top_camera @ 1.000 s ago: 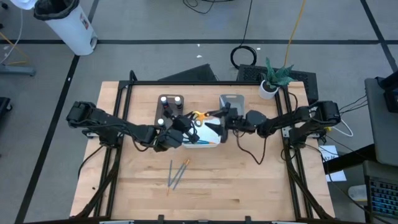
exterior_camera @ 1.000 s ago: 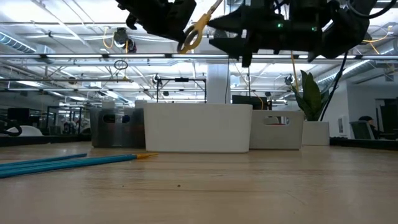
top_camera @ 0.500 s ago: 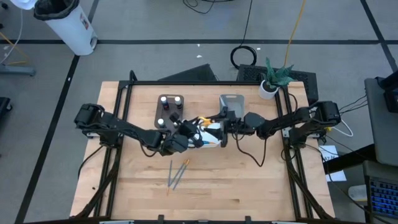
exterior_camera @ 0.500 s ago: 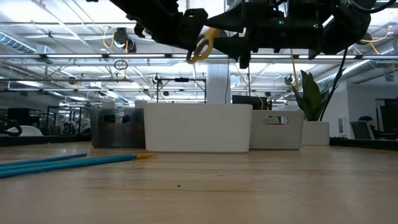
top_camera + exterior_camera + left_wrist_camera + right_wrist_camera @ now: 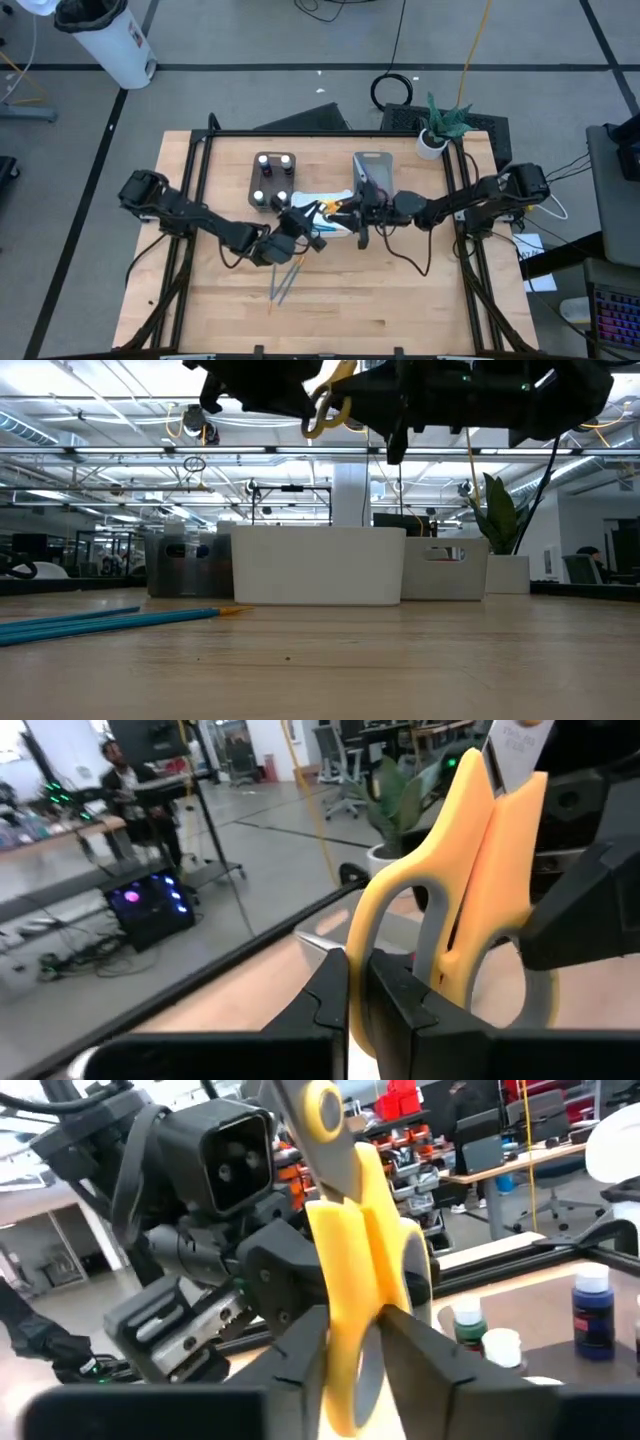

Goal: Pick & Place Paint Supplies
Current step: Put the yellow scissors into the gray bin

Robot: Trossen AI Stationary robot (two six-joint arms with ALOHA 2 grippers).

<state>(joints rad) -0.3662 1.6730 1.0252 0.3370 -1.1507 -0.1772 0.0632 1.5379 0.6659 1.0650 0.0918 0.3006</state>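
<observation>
While both arms meet above the white tray (image 5: pixel 322 203) mid-tabletop, one pair of yellow-handled scissors (image 5: pixel 327 208) hangs between them: the left end effector (image 5: pixel 355 995) is pinched on one handle, the right end effector (image 5: pixel 352 1342) is still closing on the other. Four paint bottles (image 5: pixel 272 177) stand in the brown tray (image 5: pixel 258 178); three brushes (image 5: pixel 284 280) lie toward the near edge, with a grey tray (image 5: pixel 372 167) beside the white one.

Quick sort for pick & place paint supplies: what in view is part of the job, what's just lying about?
Job:
- yellow scissors, held up between left gripper and right gripper
- paint bottles in the brown tray
- brushes on the table
- grey tray

Lying about:
- white tray
- potted plant
- white bin on the floor
</observation>
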